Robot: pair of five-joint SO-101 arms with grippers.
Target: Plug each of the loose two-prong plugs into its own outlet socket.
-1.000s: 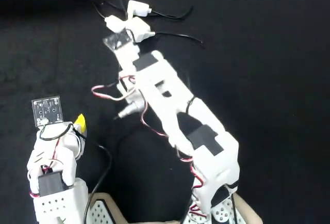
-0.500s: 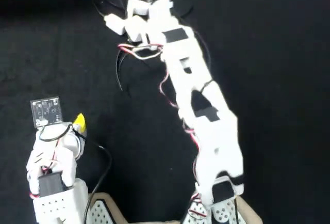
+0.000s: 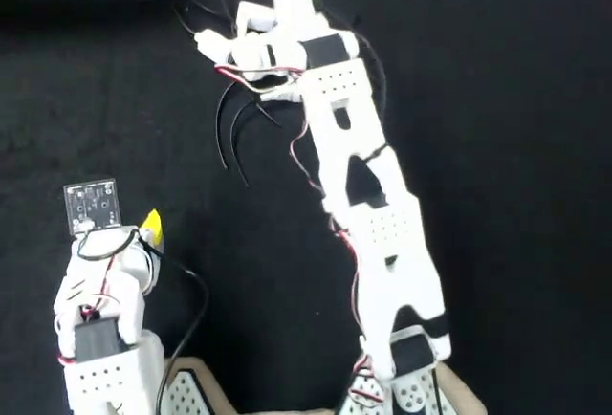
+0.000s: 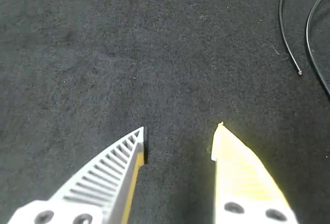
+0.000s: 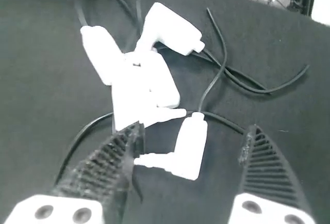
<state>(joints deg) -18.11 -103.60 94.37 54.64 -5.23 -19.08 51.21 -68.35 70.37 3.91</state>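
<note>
High view: you see right arm stretched to far edge of matte black table, over heap of smooth white plugs; left arm sits at near left corner.

Left wrist: your left gripper gapes, nothing held; ribbed wedge tips, yellow finger on one side.

Right wrist: your right gripper is spread wide and empty, black ribbed fingers flanking angled white plug.

no text, number or sign can be read. the small square plate bears a few dark marks, too small to tell whether they are letters.
</note>
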